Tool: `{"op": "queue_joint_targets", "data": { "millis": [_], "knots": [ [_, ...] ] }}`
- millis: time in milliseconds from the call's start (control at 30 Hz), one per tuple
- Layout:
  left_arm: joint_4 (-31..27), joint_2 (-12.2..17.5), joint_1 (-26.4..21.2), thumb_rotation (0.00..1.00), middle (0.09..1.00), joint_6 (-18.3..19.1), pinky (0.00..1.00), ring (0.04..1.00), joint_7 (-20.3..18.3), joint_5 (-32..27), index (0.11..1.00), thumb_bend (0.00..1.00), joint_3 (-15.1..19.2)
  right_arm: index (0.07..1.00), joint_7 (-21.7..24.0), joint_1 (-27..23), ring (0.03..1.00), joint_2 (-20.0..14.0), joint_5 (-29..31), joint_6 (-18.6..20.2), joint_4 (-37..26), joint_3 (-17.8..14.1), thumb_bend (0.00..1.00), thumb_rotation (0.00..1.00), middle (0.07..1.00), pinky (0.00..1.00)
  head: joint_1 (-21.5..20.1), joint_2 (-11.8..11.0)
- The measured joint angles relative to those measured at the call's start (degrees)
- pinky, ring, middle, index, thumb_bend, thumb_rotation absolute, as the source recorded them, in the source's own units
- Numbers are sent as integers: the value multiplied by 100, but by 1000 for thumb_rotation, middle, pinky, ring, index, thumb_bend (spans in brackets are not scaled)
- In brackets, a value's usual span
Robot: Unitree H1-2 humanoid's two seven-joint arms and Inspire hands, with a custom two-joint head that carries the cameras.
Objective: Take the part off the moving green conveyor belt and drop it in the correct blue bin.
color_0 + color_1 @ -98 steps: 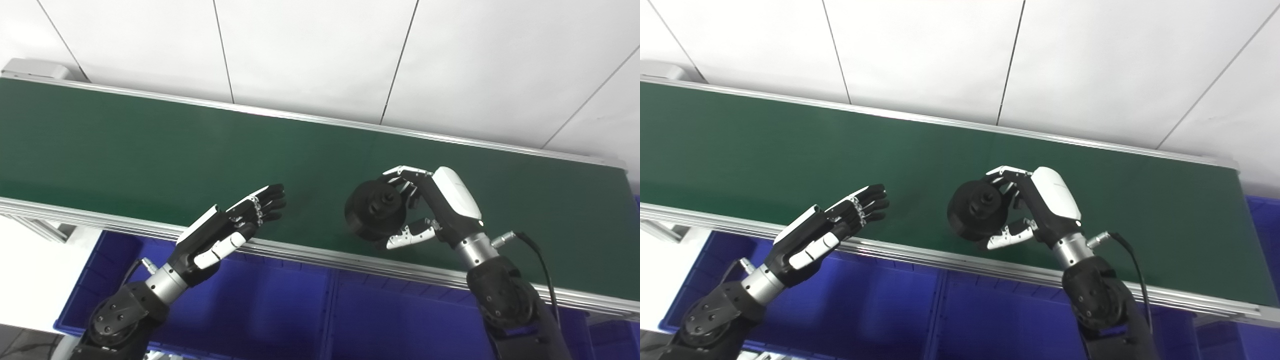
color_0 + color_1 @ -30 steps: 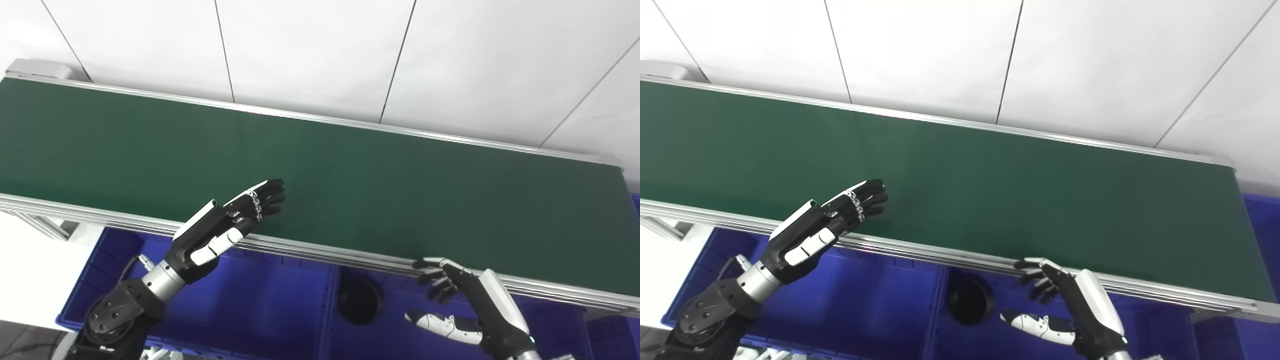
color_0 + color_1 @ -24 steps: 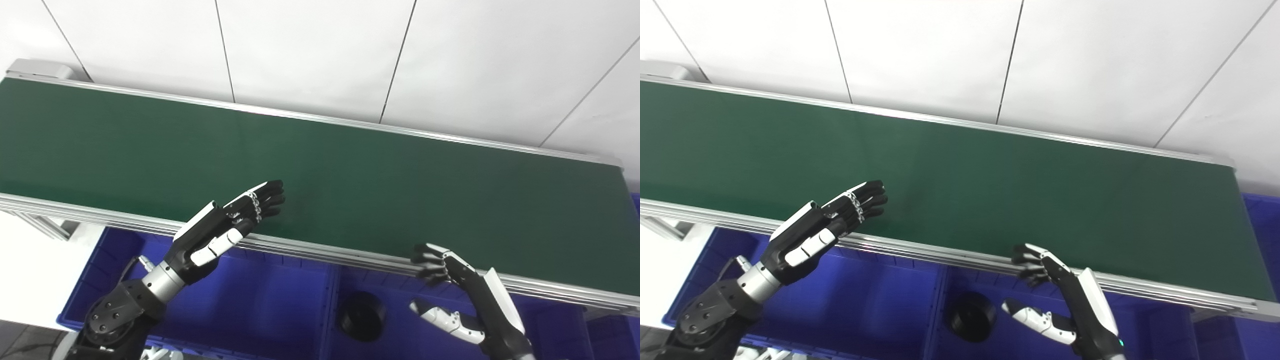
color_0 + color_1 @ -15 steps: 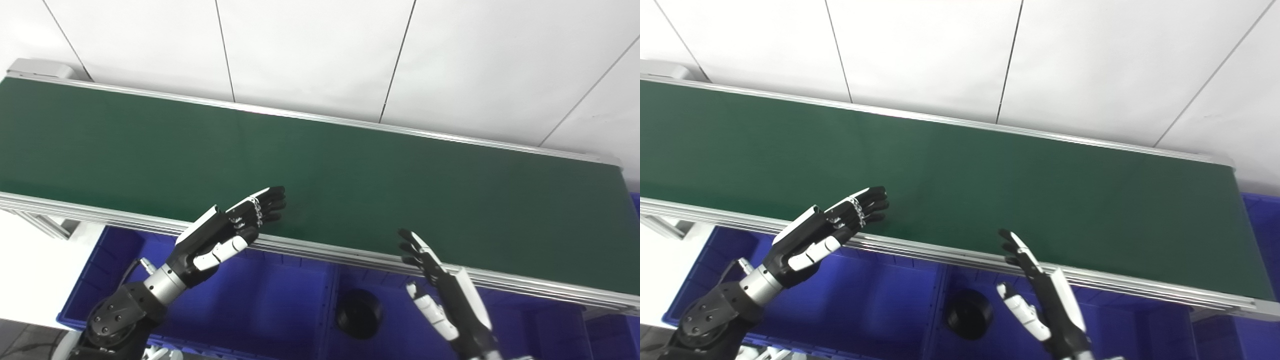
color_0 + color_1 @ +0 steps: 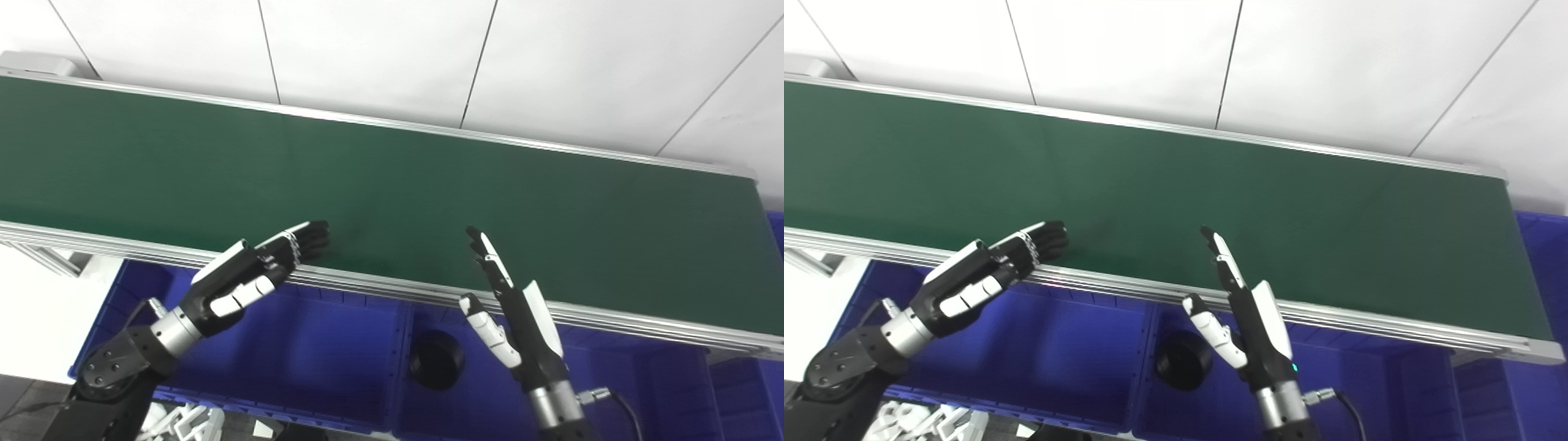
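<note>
- The black round part (image 5: 436, 367) lies in the blue bin (image 5: 380, 392) below the green conveyor belt (image 5: 367, 184), at about 6 o'clock in the view.
- Right robot hand (image 5: 511, 306), at 3 o'clock from the part, is empty with fingers spread straight.
- Left robot hand (image 5: 257, 275), at 9 o'clock, is empty, fingers extended over the belt's near rail.
</note>
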Motion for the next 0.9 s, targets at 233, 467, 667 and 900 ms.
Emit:
{"op": "queue_joint_targets", "data": {
  "millis": [233, 467, 667, 900],
  "knots": [
    [-259, -96, 2, 697, 978, 30, 952, 968, 95, 122, 948, 373, -79, 974, -22, 177, 971, -117, 93, 0, -126, -54, 475, 999, 993, 934, 140, 26],
    [-396, -164, 155, 591, 977, 161, 955, 973, 102, 106, 943, 369, -132, 976, 70, 105, 972, -185, 163, 1, -175, -11, 459, 984, 993, 934, 185, 0],
    [-436, -344, 149, 542, 976, 293, 947, 970, -1, 68, 942, 425, -443, 974, 85, 124, 976, -209, 160, 2, -197, -8, 470, 987, 995, 938, 237, -26],
    [-419, -447, 14, 578, 986, 294, 977, 985, -98, 72, 949, 423, -570, 976, 51, 160, 978, -195, 81, 0, -189, 20, 492, 999, 996, 948, -421, -158]
  ]
}}
